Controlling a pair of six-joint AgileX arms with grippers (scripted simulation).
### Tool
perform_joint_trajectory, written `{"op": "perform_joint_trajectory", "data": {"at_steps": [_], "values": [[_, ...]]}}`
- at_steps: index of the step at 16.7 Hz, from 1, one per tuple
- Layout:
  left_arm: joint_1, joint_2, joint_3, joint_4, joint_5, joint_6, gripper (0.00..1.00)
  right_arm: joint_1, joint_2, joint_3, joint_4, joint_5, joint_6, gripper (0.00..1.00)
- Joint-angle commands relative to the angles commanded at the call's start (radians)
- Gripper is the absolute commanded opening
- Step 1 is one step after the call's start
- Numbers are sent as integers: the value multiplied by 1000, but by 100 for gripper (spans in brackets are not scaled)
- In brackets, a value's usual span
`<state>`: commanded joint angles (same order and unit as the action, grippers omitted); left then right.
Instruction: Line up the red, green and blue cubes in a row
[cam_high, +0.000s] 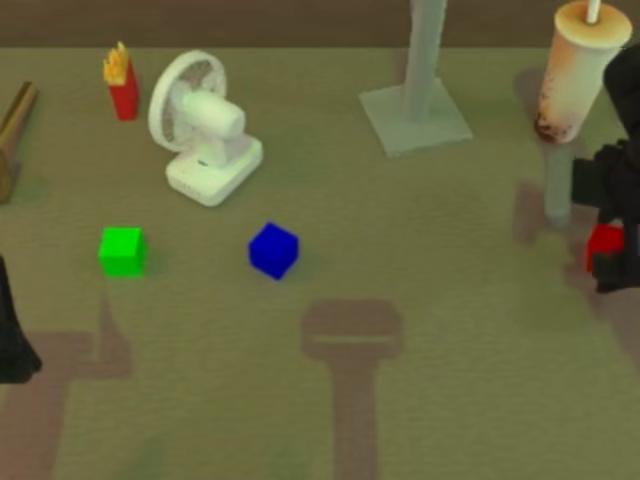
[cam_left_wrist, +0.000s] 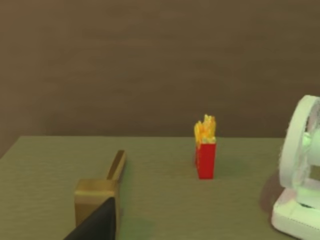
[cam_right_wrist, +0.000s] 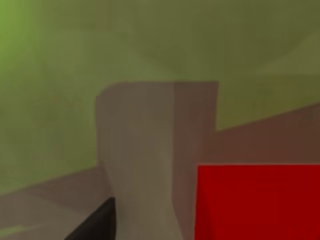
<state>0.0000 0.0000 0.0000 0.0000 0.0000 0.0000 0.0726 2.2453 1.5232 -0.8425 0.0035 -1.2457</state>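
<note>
While the left arm sits parked at the lower left edge of the top view, its jaws out of sight so I cannot tell their state, the work is at the right edge. Nearest the camera's lower rim lies only bare surface (cam_high: 470, 400) crossed by arm shadows. Higher up, across the middle band, the green cube (cam_high: 122, 251) rests at the left and the blue cube (cam_high: 273, 250) sits near centre, well apart from each other. The green one lies square to the frame; the blue one is turned so a corner points toward the lower edge. Being cubes, none has a long axis.

At middle right, the right gripper (cam_high: 607, 250) is at, but not clamped on, the red cube (cam_high: 603, 243), which fills the lower right of the right wrist view (cam_right_wrist: 257, 202).

Beyond, in the upper band, stand the fries carton (cam_high: 122, 86), the white fan (cam_high: 205, 130), a grey stand (cam_high: 418, 105) and a tall drink cup (cam_high: 578, 70).

The risk, as I judge it: the cup stands just above the working arm, so a careless swing could topple it. The red cube also is not held yet, so a hasty grip might let it slip or twist, landing skewed against the row.
</note>
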Motion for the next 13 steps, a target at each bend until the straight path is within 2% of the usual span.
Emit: {"op": "perform_joint_trajectory", "data": {"at_steps": [5, 13], "values": [[0, 0, 0, 0, 0, 0, 100, 0, 17, -19, 29, 0, 0, 100], [0, 0, 0, 0, 0, 0, 100, 0, 17, -19, 29, 0, 0, 40]]}}
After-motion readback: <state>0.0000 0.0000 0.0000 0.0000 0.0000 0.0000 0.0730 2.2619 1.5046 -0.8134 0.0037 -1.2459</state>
